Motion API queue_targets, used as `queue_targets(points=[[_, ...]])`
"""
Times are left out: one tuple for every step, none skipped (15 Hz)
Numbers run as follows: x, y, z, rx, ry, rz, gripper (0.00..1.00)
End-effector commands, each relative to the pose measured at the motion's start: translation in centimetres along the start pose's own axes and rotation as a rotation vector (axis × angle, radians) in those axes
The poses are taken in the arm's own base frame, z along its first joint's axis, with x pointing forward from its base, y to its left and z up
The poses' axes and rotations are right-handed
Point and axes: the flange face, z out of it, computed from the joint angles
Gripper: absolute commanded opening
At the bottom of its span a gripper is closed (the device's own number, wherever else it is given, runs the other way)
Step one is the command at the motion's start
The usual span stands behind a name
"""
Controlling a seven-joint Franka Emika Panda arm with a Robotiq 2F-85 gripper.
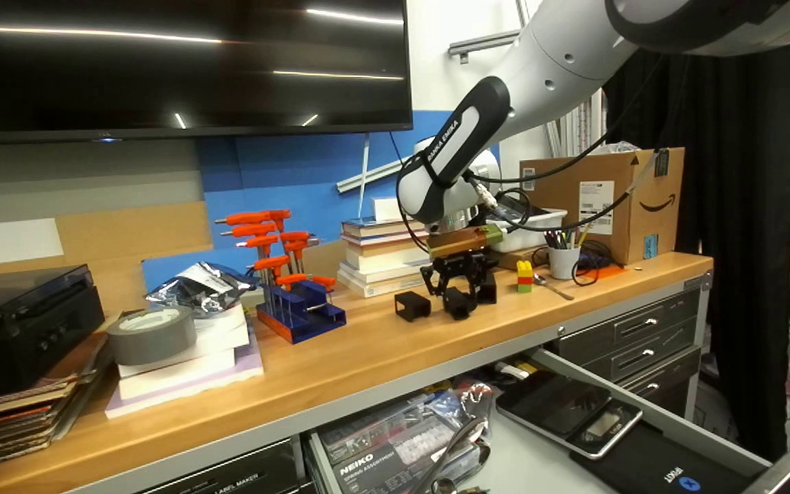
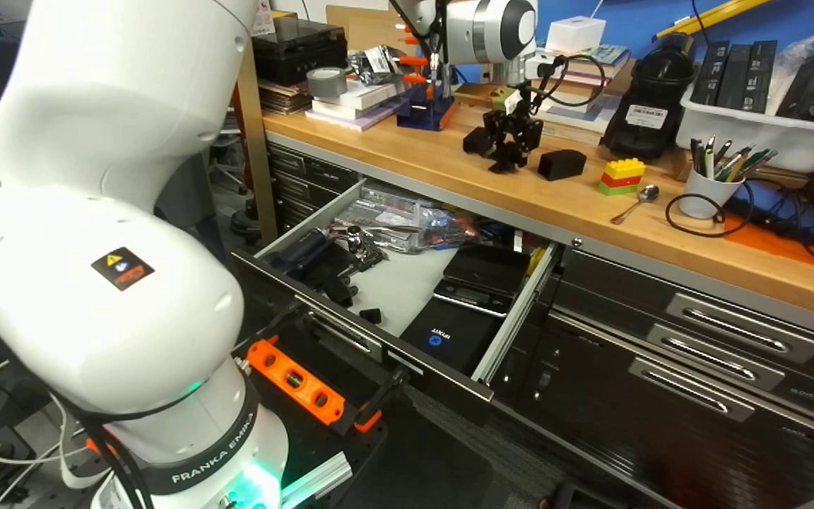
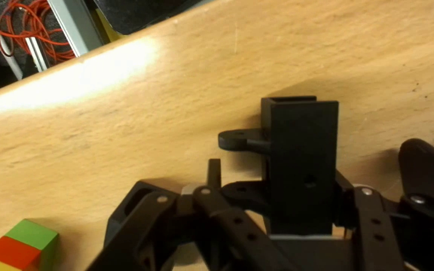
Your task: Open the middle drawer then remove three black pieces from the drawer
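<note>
End effector: low over the bench, fingers standing on either side of the middle piece; whether clenched on it or slack, I cannot tell.
Middle piece: black, between the fingers, at bench level; whether it bears on the bench cannot be told. A rounded lug juts from one side in the wrist view.
Rack-side piece: black, on the bench, just beside the middle piece, between it and the blue rack.
Brick-side piece: black, on the bench between the end effector and the toy bricks, apart from the bricks.
Middle drawer: open below the bench top, closed drawers on both sides of it.
In the drawer: a scale, partly over an iFixit case; a Neiko spring kit; plastic bags toward the back.
Rack: orange-handled tools stand in it, handles up.
Books: stacked behind the middle piece; another pile, beyond the rack, carries a tape roll.
Spoon: on the bench between the bricks and the pen cup.
Carton: on the bench, beside a white tub holding black boxes.
Screen: dark, above the bench in an exterior view.
Arm: white, its base in front of the drawer in an exterior view, beside an orange level.
</note>
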Motion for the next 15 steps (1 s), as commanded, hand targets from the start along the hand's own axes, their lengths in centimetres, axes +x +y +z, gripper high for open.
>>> queue_targets(points=[[1.2, 0.3, -0.6, -0.008, -0.013, 0.001, 0.92], [1.1, 0.4, -0.8, -0.012, -0.016, 0.002, 0.97], [1.1, 0.4, -1.0, -0.014, -0.017, 0.002, 1.00], [0.9, 0.5, -1.3, -0.015, -0.020, 0.004, 1.00], [0.7, 0.5, -1.7, -0.017, -0.021, 0.006, 1.00], [0.6, 0.6, -2.0, -0.019, -0.020, 0.008, 1.00], [0.2, 0.7, -2.6, -0.021, -0.018, 0.011, 1.00], [-0.1, 0.7, -3.1, -0.024, -0.014, 0.014, 1.00], [-0.5, 0.8, -3.9, -0.020, -0.012, 0.011, 1.00], [-1.0, 1.0, -4.6, -0.022, -0.008, 0.012, 1.00], [-1.6, 1.3, -5.6, -0.023, -0.010, 0.005, 1.00], [-2.2, 1.6, -6.4, -0.025, -0.010, -0.002, 1.00], [-2.9, 2.0, -7.3, -0.029, -0.016, -0.004, 1.00], [-4.0, 2.7, -8.3, -0.037, -0.015, -0.009, 1.00], [-5.0, 3.6, -9.4, -0.047, -0.016, -0.014, 1.00]])
